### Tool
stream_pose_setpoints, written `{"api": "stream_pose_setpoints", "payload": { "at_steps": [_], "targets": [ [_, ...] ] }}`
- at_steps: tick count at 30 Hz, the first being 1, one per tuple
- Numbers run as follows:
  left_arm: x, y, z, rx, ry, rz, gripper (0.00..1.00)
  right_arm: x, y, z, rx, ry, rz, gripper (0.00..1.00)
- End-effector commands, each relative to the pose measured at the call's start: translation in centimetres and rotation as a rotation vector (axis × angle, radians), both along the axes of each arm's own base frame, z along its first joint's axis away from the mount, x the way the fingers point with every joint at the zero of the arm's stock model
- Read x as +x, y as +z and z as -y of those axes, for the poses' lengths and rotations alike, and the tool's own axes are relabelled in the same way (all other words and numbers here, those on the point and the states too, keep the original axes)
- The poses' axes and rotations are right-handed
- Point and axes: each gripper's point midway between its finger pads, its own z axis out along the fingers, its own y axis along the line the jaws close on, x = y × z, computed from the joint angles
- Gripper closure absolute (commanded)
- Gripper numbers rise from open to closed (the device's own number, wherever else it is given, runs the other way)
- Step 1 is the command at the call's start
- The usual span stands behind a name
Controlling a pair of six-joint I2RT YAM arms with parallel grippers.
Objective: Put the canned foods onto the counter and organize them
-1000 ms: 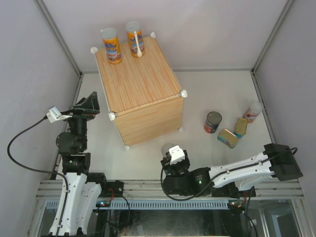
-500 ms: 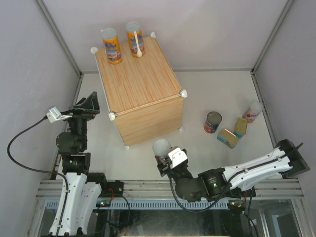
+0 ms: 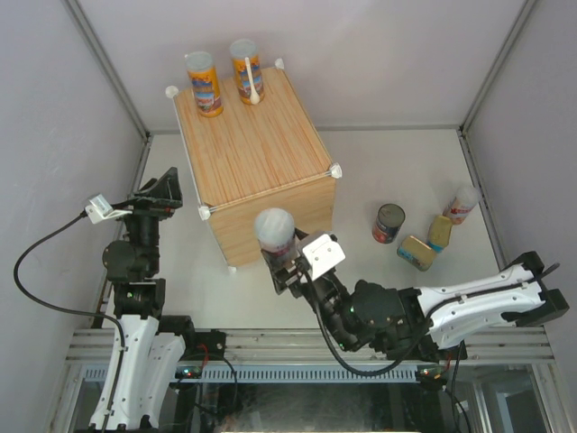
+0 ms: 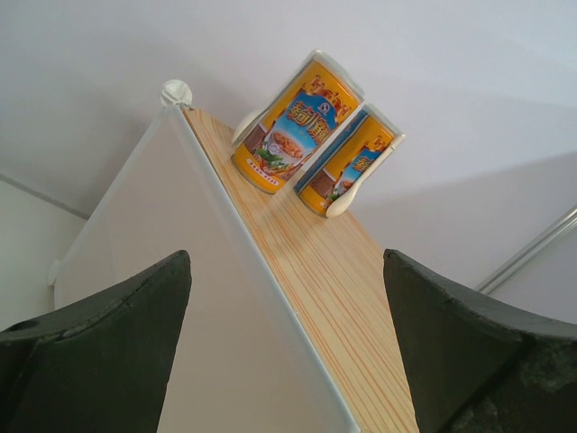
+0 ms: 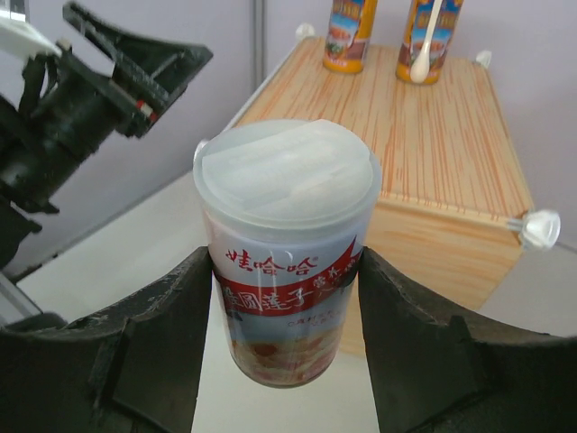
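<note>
By the left edge of the desk, the left gripper hangs with its jaws spread and nothing between them. It faces the left side of the wooden box. The box sits toward the far left corner of the desk. Two orange cans stand upright side by side along the far edge of the box's top, and one carries a white spoon against its side.

Just in front of the middle of the box's near side, the right gripper is clamped around a red-labelled can. The can is upright, with its pale lid on top. It looks lifted off the desk, about level with the box top.

Toward the right edge, a dark can, two flat tins and a slim can wait on the desk.

The step in hand seems to be carrying the third can to the box. The next move calls for raising it clear of the box's near edge and carrying it over the top. It should be set down upright near the two cans there without knocking them, and then let go.
</note>
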Motion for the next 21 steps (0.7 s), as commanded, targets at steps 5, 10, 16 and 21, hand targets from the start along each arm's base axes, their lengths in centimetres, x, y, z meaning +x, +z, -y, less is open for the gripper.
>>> {"api": "stream_pose_setpoints", "payload": {
  "at_steps": [5, 10, 16, 21],
  "targets": [
    [0.1, -0.4, 0.2, -0.002, -0.016, 0.005, 0.09, 3.9, 8.6, -1.8, 0.139, 0.067, 0.078, 1.00],
    [0.0, -0.2, 0.3, 0.002, -0.018, 0.008, 0.09, 7.0, 11.0, -4.0, 0.152, 0.092, 0.112, 1.00],
    [0.0, -0.2, 0.3, 0.006, -0.019, 0.008, 0.09, 11.7, 12.4, -6.2, 0.145, 0.079, 0.148, 1.00],
    [0.2, -0.4, 0.3, 0.008, -0.020, 0.002, 0.09, 15.7, 12.7, -7.5, 0.184, 0.074, 0.165, 1.00]
  ]
}}
